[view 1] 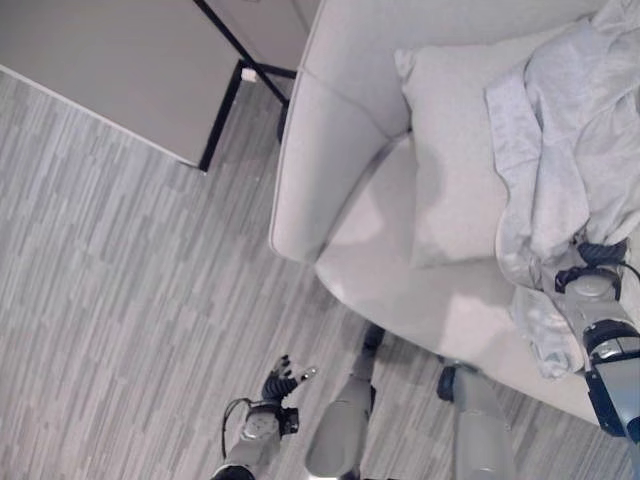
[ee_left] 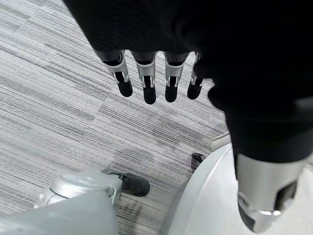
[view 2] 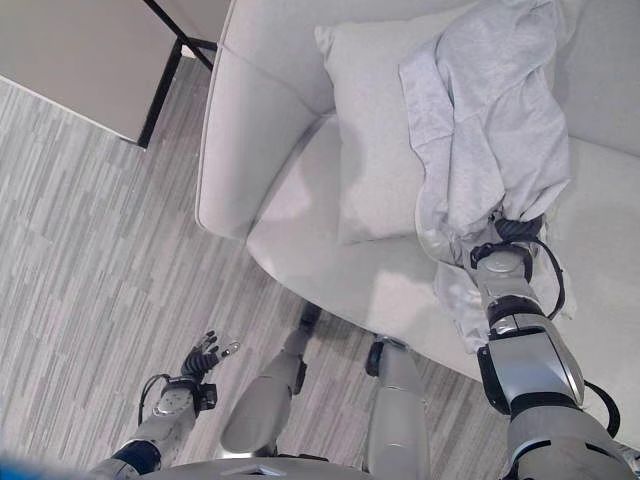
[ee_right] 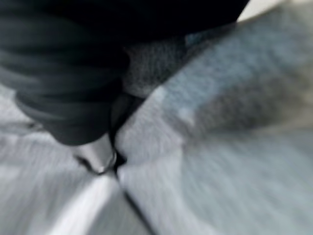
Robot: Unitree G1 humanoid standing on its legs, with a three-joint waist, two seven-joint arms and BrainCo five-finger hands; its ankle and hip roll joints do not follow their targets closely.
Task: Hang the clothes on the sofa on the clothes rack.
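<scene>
- A crumpled light grey cloth garment (view 2: pixel 490 120) is seen draped over a square pale cushion (view 2: pixel 375 130) on the smooth, rounded off-white sofa (view 2: pixel 230 150), in both eye views.
- The right hand (view 2: pixel 512 232) is buried in the garment's folds; whether its fingers are curled cannot be told.
- In the right wrist view, soft grey fabric (ee_right: pixel 220 147) is shown pressed against the dark ribbed cover.
- The left hand (view 1: pixel 282 382) is held low over the striped grey plank floor (view 1: pixel 100 300), fingers (ee_left: pixel 146 88) straight, nothing held.
- A black metal frame leg (view 1: pixel 222 115) is visible beside the sofa.
</scene>
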